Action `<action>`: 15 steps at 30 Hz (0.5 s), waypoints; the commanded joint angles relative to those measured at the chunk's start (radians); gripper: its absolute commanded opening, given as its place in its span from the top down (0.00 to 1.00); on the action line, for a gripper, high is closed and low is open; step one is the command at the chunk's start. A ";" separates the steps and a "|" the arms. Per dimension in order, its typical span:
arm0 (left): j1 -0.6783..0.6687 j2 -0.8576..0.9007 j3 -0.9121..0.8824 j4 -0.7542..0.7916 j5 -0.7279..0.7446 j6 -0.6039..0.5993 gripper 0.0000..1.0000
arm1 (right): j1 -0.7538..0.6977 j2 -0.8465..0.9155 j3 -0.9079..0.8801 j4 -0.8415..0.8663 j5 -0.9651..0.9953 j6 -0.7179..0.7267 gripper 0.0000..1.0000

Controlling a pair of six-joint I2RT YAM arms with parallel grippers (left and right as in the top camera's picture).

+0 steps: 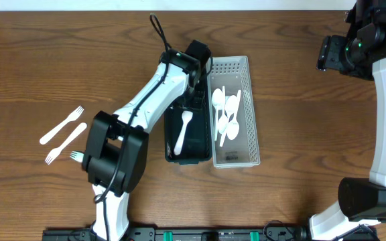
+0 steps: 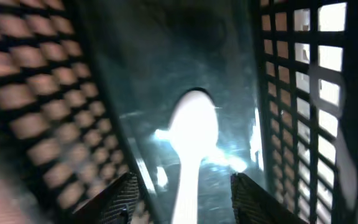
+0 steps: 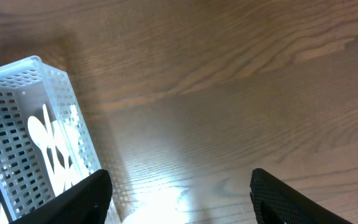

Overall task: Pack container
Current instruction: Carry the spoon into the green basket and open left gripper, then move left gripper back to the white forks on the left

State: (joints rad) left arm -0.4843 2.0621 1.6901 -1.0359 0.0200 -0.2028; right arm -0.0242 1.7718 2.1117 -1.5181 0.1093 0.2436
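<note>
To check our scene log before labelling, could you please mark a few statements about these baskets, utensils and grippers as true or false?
1. A white spoon lies in the black basket. True.
2. The white basket is empty. False: the white basket holds several white spoons.
3. The right gripper holds a fork. False: the right gripper is open over bare table, holding nothing.
4. White forks lie on the table outside both baskets. True.
5. The left gripper is open, fingers either side of the spoon's handle. True.
</note>
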 commanded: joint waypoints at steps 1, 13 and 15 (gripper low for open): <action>0.008 -0.153 0.023 -0.010 -0.141 0.079 0.49 | -0.002 -0.002 -0.001 0.000 0.015 -0.014 0.26; 0.371 -0.497 0.022 -0.059 -0.346 -0.332 0.33 | -0.003 -0.002 -0.001 0.003 0.014 -0.035 0.25; 0.468 -0.492 0.020 -0.085 -0.328 -0.485 0.12 | -0.003 -0.002 -0.001 0.003 0.014 -0.035 0.25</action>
State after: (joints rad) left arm -0.1268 1.5436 1.7161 -1.0943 -0.2802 -0.3927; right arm -0.0242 1.7718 2.1117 -1.5146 0.1097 0.2226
